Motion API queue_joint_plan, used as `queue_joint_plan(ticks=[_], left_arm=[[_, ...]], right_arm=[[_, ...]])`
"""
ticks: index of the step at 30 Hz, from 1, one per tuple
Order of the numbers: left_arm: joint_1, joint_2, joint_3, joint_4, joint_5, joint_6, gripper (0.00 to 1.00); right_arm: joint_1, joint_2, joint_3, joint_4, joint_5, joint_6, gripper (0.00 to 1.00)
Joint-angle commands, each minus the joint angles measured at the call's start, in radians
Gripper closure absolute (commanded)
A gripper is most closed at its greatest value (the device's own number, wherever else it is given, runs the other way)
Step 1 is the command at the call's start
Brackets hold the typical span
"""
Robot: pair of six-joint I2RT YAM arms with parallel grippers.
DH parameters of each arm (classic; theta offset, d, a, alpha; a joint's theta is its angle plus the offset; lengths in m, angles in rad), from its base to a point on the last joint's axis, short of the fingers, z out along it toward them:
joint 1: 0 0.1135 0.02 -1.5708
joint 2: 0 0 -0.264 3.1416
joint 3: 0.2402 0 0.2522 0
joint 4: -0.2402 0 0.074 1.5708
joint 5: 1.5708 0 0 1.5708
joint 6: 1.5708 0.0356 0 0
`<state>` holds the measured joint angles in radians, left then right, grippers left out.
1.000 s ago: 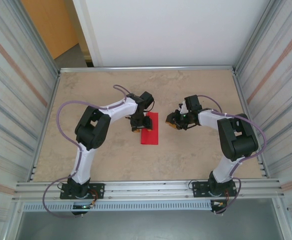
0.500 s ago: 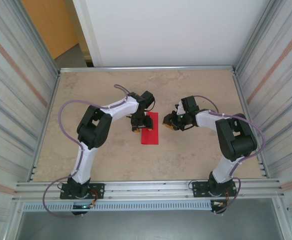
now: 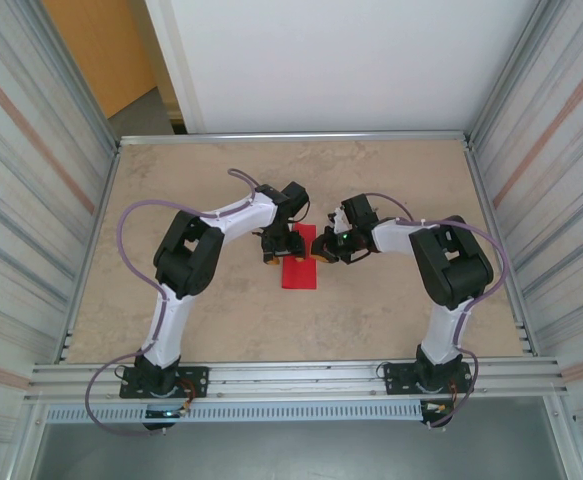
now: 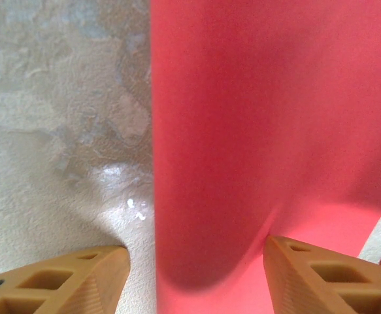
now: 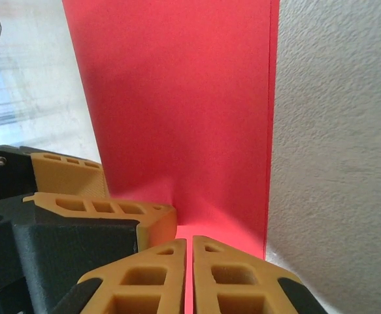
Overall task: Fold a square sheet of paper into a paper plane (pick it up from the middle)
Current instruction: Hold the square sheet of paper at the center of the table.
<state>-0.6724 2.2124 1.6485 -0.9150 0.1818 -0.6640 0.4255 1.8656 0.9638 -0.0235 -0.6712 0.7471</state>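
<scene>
The square sheet of paper (image 3: 299, 272) lies flat on the table as a narrow bright red rectangle, two layers thick along one long edge (image 5: 269, 131). My left gripper (image 3: 274, 250) stands open at its left side. In the left wrist view one fingertip (image 4: 66, 278) rests on the bare table while the other (image 4: 327, 275) presses on the red paper (image 4: 262, 118). My right gripper (image 3: 322, 250) is shut, its tips (image 5: 189, 268) down on the paper (image 5: 177, 111) close beside the left gripper's finger (image 5: 99, 206).
The beige stone-pattern table (image 3: 221, 310) is boxed in by striped walls left (image 3: 31, 200) and right (image 3: 556, 200). A metal rail (image 3: 291, 378) carries both arm bases at the near edge.
My right gripper has moved left onto the red paper and its jaws have shut. The left gripper and the paper have stayed where they were.
</scene>
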Motion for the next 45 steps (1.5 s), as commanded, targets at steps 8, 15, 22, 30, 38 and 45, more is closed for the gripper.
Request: queue_joint_plan(ticks=[8, 15, 22, 30, 38, 45], left_arm=[[-0.024, 0.217, -0.089, 0.002, 0.022, 0.038, 0.4], [-0.024, 0.222, -0.082, -0.003, 0.024, 0.042, 0.4], [-0.024, 0.223, -0.078, -0.008, 0.025, 0.045, 0.4], [-0.024, 0.216, -0.082, -0.008, 0.033, 0.047, 0.4], [-0.008, 0.067, -0.059, 0.0, 0.054, 0.059, 0.43], [0.043, -0.215, -0.052, 0.049, 0.051, 0.053, 0.43]], right_arm=[[-0.016, 0.004, 0.018, 0.012, 0.016, 0.001, 0.9], [0.011, 0.041, 0.052, -0.002, -0.016, -0.017, 0.9], [0.013, 0.078, 0.059, -0.024, -0.014, -0.02, 0.9], [0.006, 0.132, 0.035, -0.129, 0.074, -0.054, 0.93], [0.0, 0.181, 0.013, -0.242, 0.185, -0.116, 0.96], [-0.004, 0.219, -0.013, -0.224, 0.227, -0.127, 0.98]])
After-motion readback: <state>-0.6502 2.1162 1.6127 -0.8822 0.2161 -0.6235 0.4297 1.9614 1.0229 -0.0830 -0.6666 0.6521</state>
